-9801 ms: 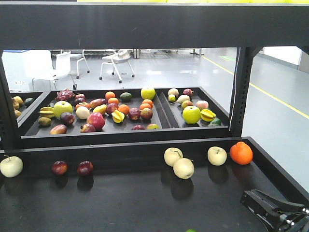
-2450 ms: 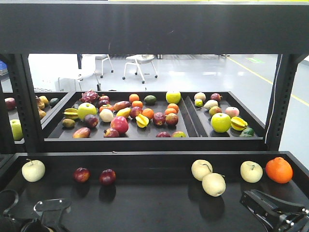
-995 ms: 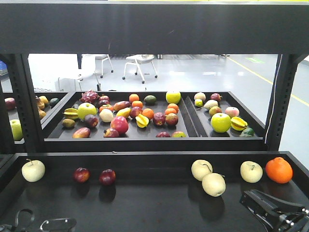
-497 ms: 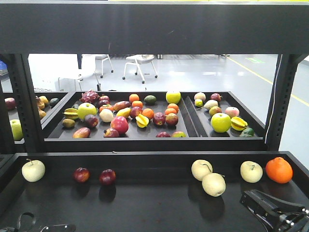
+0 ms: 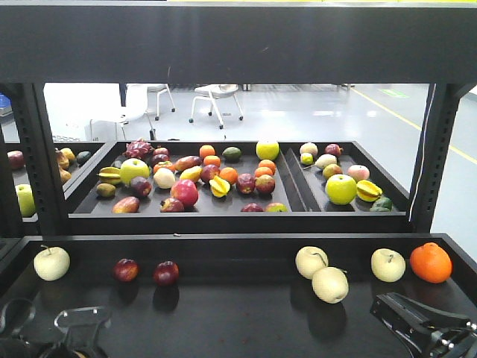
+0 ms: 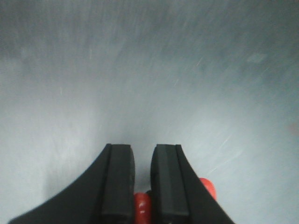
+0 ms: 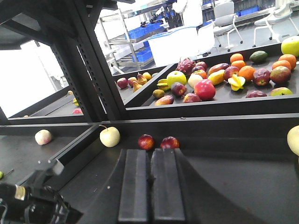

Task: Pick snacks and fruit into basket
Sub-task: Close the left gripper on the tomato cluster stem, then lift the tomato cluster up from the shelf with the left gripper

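Observation:
The snacks, the fruit of the task and the basket are all out of view. My left gripper sits low at the front left of the lower shelf. In the left wrist view its black fingers stand almost together over a blurred grey surface, with nothing between the tips of the left gripper and a bit of red at their base. My right gripper rests at the front right. In its own view the right gripper is shut and empty, pointing toward two red apples.
On the lower shelf lie a pale apple, two red apples, three pale fruits and an orange. Behind, a raised tray holds several mixed fruits, smooth green apples among them. Black uprights flank it.
The left gripper has risen back into the front view's bottom left corner after sinking almost out of frame. The right gripper and the fruits have stayed put.

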{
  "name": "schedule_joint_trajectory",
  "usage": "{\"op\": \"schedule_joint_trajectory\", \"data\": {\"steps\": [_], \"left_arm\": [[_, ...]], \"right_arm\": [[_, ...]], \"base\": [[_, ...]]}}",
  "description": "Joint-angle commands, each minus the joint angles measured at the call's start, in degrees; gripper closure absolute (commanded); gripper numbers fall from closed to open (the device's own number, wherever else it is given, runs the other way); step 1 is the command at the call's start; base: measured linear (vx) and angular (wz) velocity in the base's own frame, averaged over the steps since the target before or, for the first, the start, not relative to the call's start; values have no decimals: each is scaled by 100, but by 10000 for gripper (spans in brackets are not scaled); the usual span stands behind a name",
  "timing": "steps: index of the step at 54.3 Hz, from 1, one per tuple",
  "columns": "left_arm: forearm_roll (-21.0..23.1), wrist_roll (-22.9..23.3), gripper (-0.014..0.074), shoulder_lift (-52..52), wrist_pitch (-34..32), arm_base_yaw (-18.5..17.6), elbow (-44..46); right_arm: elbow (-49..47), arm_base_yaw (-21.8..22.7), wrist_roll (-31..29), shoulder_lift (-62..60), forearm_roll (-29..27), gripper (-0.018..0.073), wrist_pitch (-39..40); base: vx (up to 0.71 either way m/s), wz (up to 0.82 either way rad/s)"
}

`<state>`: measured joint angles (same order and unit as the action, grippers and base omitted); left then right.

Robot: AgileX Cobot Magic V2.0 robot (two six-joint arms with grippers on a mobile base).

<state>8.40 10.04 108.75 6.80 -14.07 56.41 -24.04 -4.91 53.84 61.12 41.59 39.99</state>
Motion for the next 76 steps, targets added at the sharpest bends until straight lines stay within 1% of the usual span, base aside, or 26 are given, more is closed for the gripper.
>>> {"op": "schedule_joint_trajectory", "data": {"steps": [1, 6, 17, 19, 33, 48, 55, 76], "left_arm": [[17, -1, 607, -486, -249, -20, 126], [17, -85, 607, -672, -137, -20, 126], [17, -597, 607, -1261, 87, -20, 126], [17, -624, 607, -1359, 126, -20, 126], [22, -645, 607, -2396, 659, -20, 126], [22, -885, 607, -3733, 1356, -20, 126], [22, -897, 607, -4395, 1748, -20, 126], [28, -897, 607, -5981, 2503, -20, 126]], "right_arm": [[-187, 9, -55, -75, -106, 568, 411], [-187, 9, -55, -75, -106, 568, 411], [-187, 9, -55, -75, -106, 568, 411], [-187, 9, -55, -75, -106, 568, 411], [-187, 9, -55, -75, -106, 568, 411], [-187, 9, -55, -75, -112, 568, 417], [-187, 9, -55, -75, -112, 568, 417], [-187, 9, -55, -75, -118, 568, 411]], "base": [[0, 0], [0, 0], [0, 0], [0, 0], [0, 0], [0, 0], [0, 0], [0, 0]]}}
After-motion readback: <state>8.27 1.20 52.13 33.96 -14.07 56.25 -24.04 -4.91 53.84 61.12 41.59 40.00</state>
